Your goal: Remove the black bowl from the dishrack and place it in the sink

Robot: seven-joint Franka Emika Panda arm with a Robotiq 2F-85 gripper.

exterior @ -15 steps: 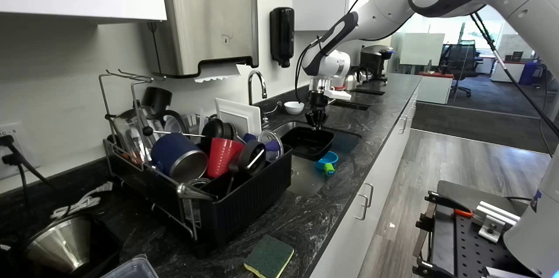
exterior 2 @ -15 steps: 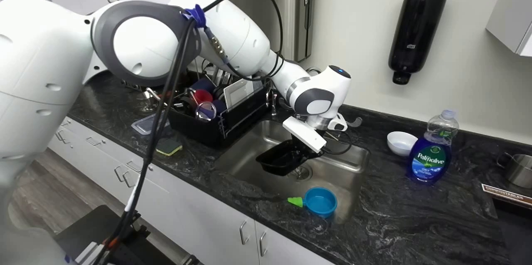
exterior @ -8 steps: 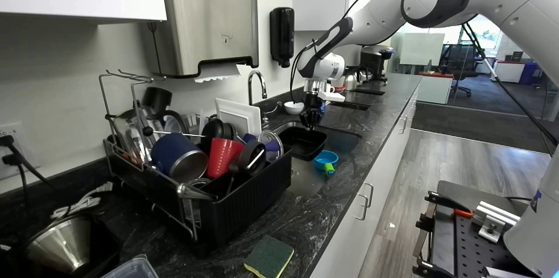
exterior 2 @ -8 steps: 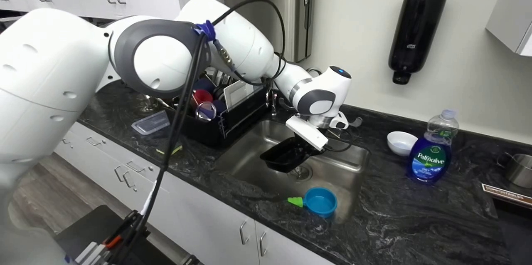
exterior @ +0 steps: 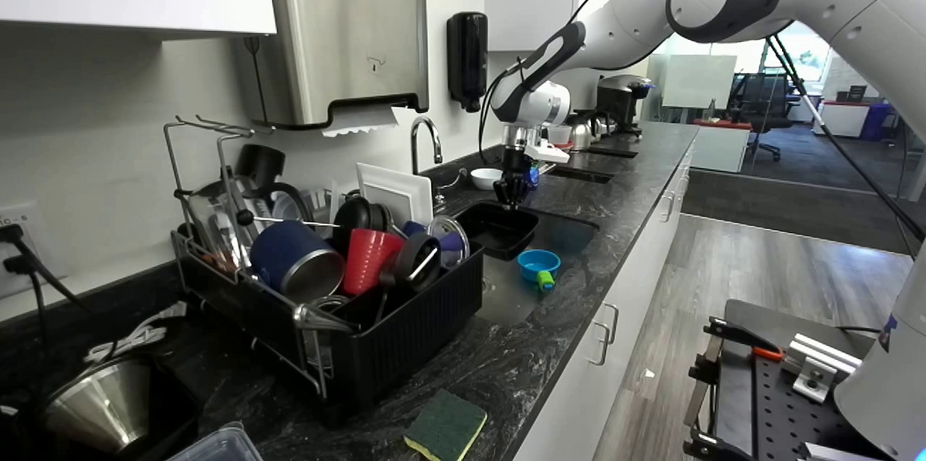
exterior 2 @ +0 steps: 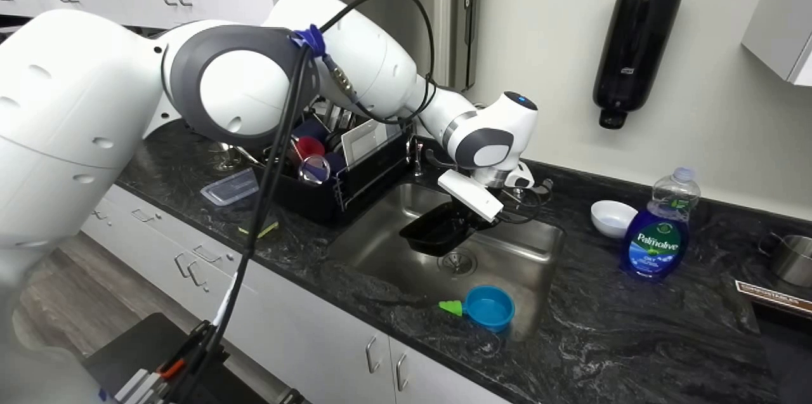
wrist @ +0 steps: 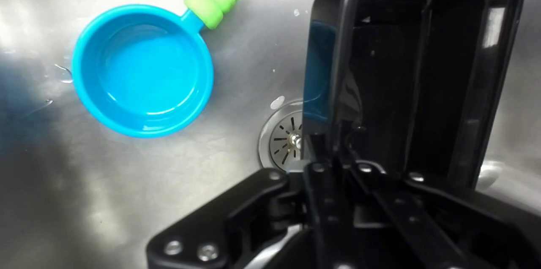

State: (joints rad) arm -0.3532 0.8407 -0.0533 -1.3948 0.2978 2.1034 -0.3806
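Pinching black two-fingered gripper: one; fingers nearly together, wall of the black rectangular bowl between them.
Bowl: one; in the wrist view, lying right of the fingertips, long axis running away from the gripper; over the stainless-steel sink, apparently not set down.
Sink: one; lowering looks next, the side hold perhaps letting the bowl tip.
Round slotted metal drain: one, part hidden.
Round blue cup with green handle: one; in the sink, apart from the bowl.
Black dishrack: one.

Sink in all views, wrist view close, downward
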